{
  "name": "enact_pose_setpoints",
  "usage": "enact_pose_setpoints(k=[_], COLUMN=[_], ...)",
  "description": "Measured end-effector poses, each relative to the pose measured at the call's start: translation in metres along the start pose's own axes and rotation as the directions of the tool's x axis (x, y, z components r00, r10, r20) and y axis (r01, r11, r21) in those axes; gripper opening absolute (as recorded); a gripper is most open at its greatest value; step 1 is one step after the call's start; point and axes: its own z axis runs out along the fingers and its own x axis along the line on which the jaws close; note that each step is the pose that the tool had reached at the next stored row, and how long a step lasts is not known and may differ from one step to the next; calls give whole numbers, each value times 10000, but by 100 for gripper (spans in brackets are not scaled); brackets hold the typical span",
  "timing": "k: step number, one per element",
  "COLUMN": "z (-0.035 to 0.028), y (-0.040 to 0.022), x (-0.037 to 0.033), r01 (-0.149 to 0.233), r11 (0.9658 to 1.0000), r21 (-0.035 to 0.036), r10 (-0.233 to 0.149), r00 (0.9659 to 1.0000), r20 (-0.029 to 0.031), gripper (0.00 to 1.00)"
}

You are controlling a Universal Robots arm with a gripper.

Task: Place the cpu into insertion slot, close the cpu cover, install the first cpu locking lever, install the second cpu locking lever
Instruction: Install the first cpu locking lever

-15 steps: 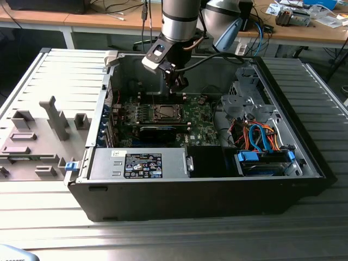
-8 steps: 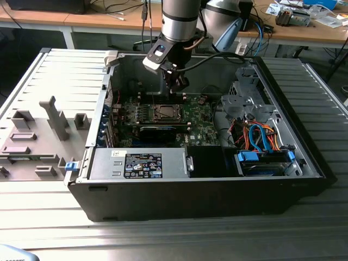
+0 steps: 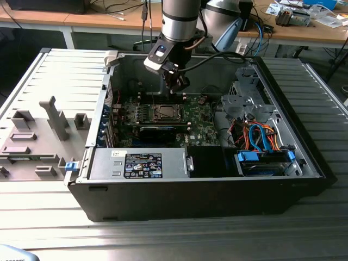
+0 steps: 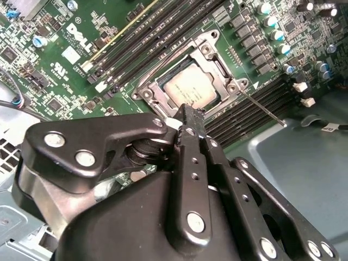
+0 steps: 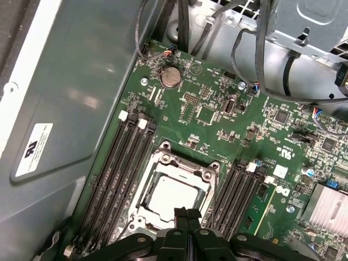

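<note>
The cpu (image 5: pixel 171 197) (image 4: pixel 190 88) lies flat in the insertion slot (image 3: pixel 165 112) on the green circuit board, silvery top up. The cpu cover (image 5: pixel 179 166) (image 4: pixel 209 51) is down over it, framing the chip through its window. In the second wrist view, a thin locking lever (image 4: pixel 262 107) stands out from the socket's corner over the memory slots. My gripper (image 5: pixel 187 215) (image 4: pixel 187 111) (image 3: pixel 179 87) hangs just above the socket's edge. Its fingers are shut together and hold nothing.
Narrow black memory slots (image 5: pixel 122 168) flank the socket on both sides. The open case's steel wall (image 5: pixel 81 98) rises close beside the board. Cables (image 5: pixel 261 60) and a drive cage (image 3: pixel 247 100) crowd the exterior view's right. A silvery power supply (image 3: pixel 141 163) sits in front.
</note>
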Motion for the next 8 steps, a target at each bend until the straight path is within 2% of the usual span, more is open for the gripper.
enact_pose_setpoints(k=[4, 8], z=[0, 0], y=[0, 0], x=[0, 0], r01=[244, 378], r11=[9997, 9993], r21=[14, 43], r10=[-244, -378], r00=[9997, 9992], r20=[44, 114], gripper=[11, 11])
